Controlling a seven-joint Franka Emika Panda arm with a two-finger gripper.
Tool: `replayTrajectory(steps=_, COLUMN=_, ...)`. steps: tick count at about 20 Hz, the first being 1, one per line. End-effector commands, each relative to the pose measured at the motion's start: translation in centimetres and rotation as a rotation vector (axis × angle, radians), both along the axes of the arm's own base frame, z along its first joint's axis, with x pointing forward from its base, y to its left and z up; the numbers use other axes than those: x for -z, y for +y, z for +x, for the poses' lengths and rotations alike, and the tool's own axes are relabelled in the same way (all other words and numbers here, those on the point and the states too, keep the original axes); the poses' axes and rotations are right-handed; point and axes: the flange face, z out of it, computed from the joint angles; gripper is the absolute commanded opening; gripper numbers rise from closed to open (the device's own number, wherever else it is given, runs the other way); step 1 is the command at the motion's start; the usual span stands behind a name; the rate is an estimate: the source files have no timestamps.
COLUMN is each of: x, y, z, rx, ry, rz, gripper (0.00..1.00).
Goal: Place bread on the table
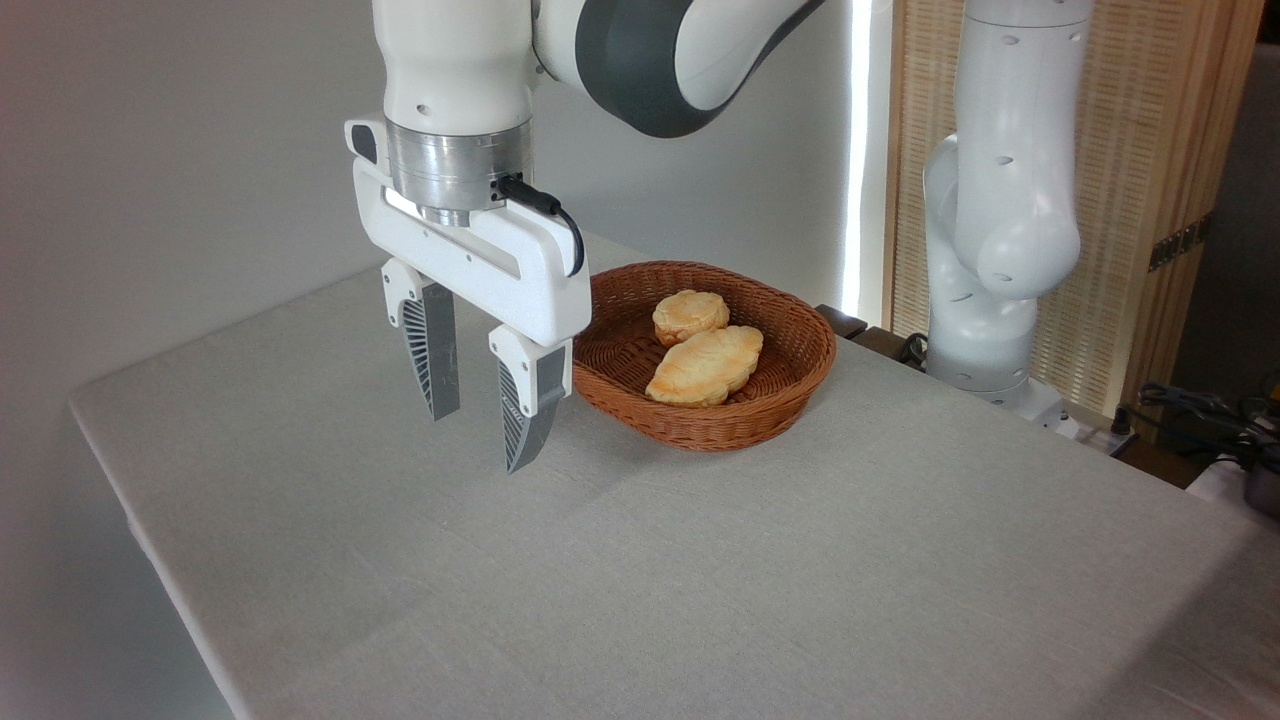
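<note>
The bread (690,315), a small round golden-brown bun, lies in the back of the brown wicker basket (780,400). It touches a longer oval pastry (706,366) in front of it. My gripper (480,440) hangs open and empty above the grey-clothed table (700,580), just left of the basket. Its fingers (432,350) point down, clear of the cloth and of the basket rim.
The arm's white base (985,320) stands at the table's back right, with cables (1200,410) beyond it. A wooden slatted screen (1150,150) is behind. The table's left edge (130,500) runs well to the left of the gripper.
</note>
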Motion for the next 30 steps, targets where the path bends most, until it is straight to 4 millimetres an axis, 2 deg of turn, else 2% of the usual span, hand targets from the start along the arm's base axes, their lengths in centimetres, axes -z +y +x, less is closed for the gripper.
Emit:
replayTrajectory(steps=1, x=0.4, y=-0.1, z=0.5, rx=0.011, ry=0.001, rz=0.025, gripper=1.0)
replayTrajectory(steps=20, x=0.3, y=-0.1, z=0.5, rx=0.018, ry=-0.004, rz=0.025, gripper=1.0)
replayTrajectory(steps=27, x=0.5, y=-1.2, z=-0.1, rx=0.041, ry=0.005, rz=0.017, gripper=1.0)
replayTrajectory(steps=30, x=1.0, y=-3.7, z=-1.4, rx=0.082, ry=0.024, rz=-0.005, gripper=1.0)
